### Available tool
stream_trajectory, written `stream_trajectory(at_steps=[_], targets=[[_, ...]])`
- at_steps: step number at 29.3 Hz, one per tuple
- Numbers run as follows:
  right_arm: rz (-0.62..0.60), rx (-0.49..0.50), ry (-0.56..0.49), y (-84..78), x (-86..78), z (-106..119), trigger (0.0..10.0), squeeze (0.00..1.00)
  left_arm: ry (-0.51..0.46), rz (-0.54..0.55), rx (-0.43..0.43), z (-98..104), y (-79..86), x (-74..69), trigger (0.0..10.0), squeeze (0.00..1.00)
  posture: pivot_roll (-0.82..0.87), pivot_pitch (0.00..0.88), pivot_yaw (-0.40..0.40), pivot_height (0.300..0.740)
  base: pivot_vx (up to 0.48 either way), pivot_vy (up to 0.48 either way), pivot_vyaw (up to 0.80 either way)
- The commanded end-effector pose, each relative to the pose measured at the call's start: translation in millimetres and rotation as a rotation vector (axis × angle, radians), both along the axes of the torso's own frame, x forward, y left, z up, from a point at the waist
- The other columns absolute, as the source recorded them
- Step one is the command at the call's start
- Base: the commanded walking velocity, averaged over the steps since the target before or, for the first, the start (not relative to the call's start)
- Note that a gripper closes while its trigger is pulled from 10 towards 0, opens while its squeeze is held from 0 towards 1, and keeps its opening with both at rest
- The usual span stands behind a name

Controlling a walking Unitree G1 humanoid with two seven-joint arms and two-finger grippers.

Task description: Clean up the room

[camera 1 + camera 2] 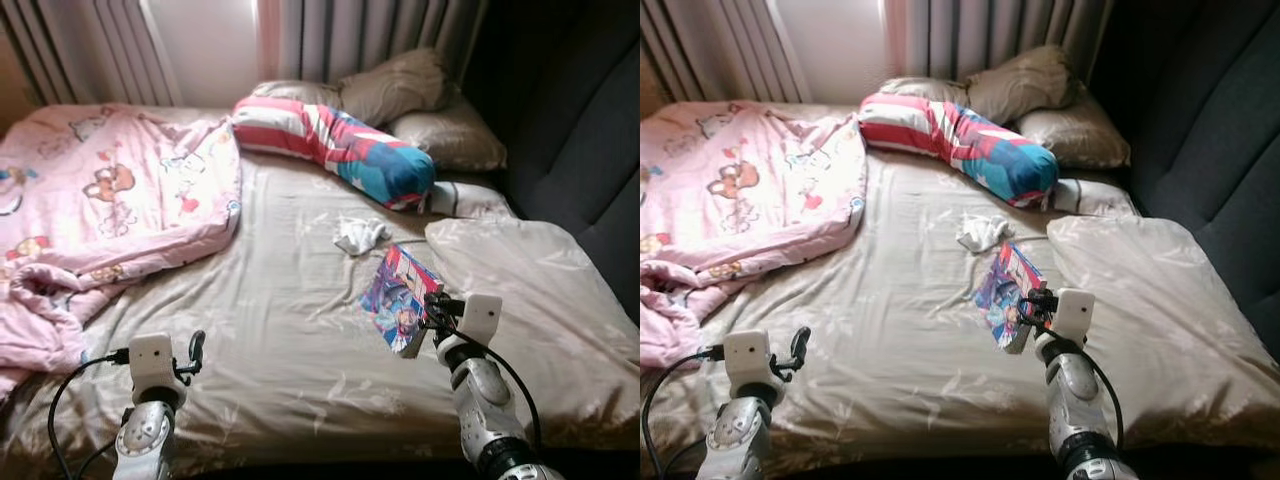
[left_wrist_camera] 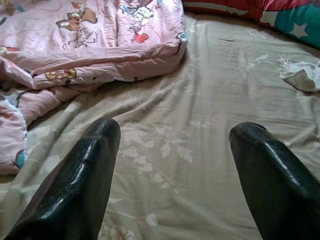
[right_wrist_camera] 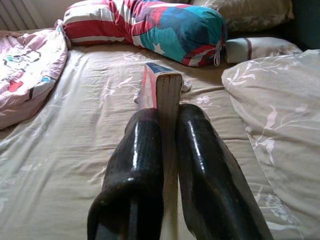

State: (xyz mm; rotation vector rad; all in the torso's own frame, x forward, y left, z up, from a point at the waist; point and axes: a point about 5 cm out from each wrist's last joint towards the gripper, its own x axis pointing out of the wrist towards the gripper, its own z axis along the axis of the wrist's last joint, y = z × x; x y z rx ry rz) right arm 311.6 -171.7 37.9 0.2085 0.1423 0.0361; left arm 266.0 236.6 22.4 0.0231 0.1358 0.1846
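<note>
The right gripper is clamping a colourful book edge-up between its two fingers, holding it high above the beige bedsheet. Beyond the book are lying a crumpled white cloth and a striped bolster. The left gripper is hovering with fingers spread wide over the sheet, a pink blanket lying ahead of it.
</note>
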Motion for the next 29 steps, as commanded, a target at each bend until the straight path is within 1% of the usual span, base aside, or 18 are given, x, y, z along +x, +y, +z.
stream_trajectory(at_steps=[1, 16, 29], targets=[[-0.034, -0.008, -0.033, -8.7, 3.4, 6.8, 10.0, 0.00, 0.013, -0.010, 0.008, -1.3, -0.9, 0.2, 10.0, 0.00, 0.09, 0.024, -0.055, 0.699, 0.000, 0.000, 0.00], [-0.036, -0.008, -0.028, -7.6, 3.3, 6.1, 10.0, 0.00, 0.010, -0.010, 0.011, -1.0, -0.8, 0.0, 10.0, 0.00, 0.09, 0.024, -0.057, 0.699, 0.000, -0.298, 0.00], [-0.039, -0.009, -0.021, -8.4, 1.9, 4.3, 10.0, 0.00, 0.013, 0.002, 0.002, -2.3, 1.6, -2.4, 10.0, 0.00, 0.09, 0.029, -0.060, 0.699, 0.000, 0.000, 0.00]])
